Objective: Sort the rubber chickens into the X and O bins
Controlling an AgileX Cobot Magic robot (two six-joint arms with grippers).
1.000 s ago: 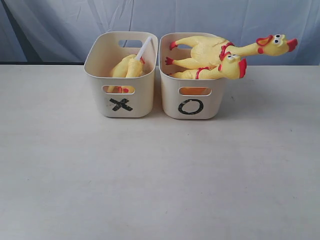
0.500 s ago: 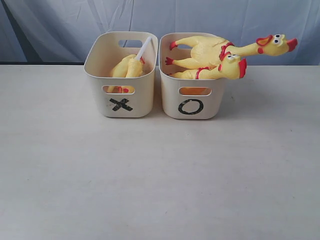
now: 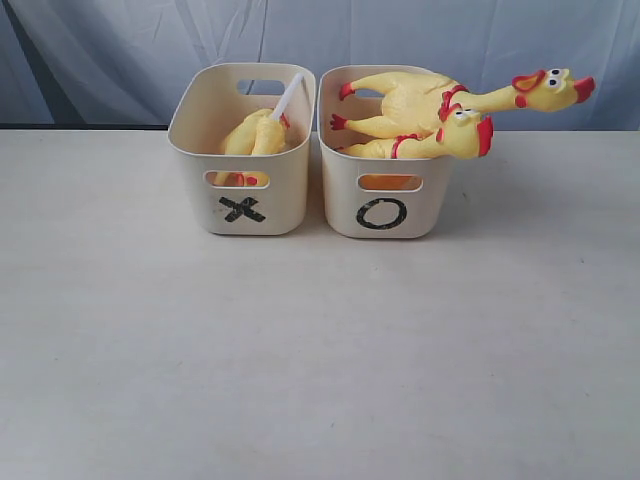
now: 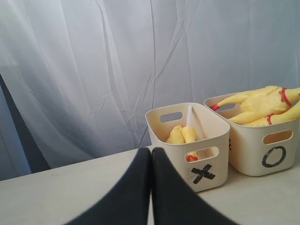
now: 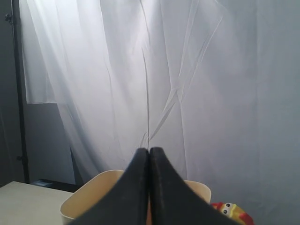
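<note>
Black left gripper [image 4: 151, 151]: jaws pressed together | right gripper [image 5: 149, 151]: jaws pressed together

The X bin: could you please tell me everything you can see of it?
The X bin is a cream, plastic-looking rectangular tub with rounded corners, a cut-out handle slot in each end wall and a black X under the front slot. It stands upright on the table, close left of the O bin. Inside lie yellow rubber chickens; a white tube leans up past its rim.
</note>
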